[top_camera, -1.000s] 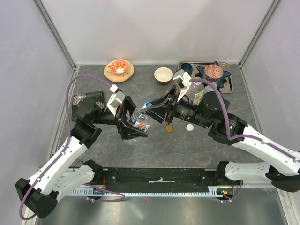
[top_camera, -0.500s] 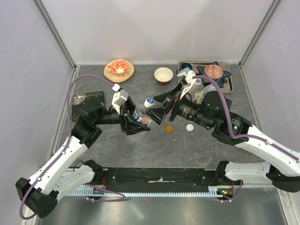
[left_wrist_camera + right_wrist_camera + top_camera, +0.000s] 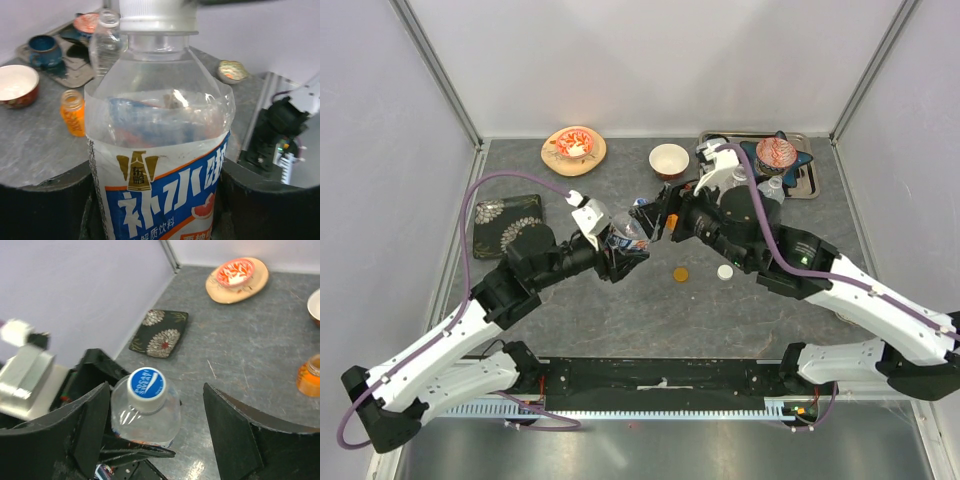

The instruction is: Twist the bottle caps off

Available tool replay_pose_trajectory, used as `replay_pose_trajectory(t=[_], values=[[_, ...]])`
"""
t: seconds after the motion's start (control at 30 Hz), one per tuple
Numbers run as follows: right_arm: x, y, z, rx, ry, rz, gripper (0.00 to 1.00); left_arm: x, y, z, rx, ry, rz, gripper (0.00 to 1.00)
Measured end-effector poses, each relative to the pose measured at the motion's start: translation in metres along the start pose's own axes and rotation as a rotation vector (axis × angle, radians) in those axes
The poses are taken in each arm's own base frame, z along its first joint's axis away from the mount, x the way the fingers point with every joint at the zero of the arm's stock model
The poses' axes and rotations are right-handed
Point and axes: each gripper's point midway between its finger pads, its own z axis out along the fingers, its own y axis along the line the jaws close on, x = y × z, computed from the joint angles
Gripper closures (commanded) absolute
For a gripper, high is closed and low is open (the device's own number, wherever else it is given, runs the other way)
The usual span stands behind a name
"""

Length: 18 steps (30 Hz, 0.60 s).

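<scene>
A short clear bottle (image 3: 160, 150) with a blue label stands between the black fingers (image 3: 45, 200) of my left gripper (image 3: 157, 195), which is shut on its body. Its blue and white cap (image 3: 146, 382) is on. My right gripper (image 3: 155, 390) is open, one finger (image 3: 87, 422) on each side of the cap and not touching it. From above, the left gripper (image 3: 618, 250) and right gripper (image 3: 648, 222) meet at the bottle (image 3: 623, 233). An orange bottle (image 3: 73, 112) and a taller clear bottle (image 3: 106, 42) stand uncapped further back.
Loose orange cap (image 3: 680, 273) and white cap (image 3: 725, 271) lie on the grey table. A red and white bowl (image 3: 669, 160), a patterned plate (image 3: 574, 148), a black floral dish (image 3: 507, 222) and a metal tray (image 3: 806, 180) with crockery sit around.
The left gripper has carried the bottle right and further back. The right gripper has opened and swung in over the cap.
</scene>
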Motion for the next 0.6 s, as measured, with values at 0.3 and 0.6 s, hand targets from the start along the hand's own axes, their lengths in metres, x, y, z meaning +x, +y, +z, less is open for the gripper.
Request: replay_pose_trajectory(t=[0.3,0.6], values=[[0.015,-0.015,0.020,0.105,0.018,0.018,0.29,0.003,0.021,-0.004,-0.231,0.013,0.115,0.60],[0.011,-0.009,0.033,0.100,-0.007,0.037,0.45,0.003,0.035,-0.008,-0.321,0.016,0.144,0.60]])
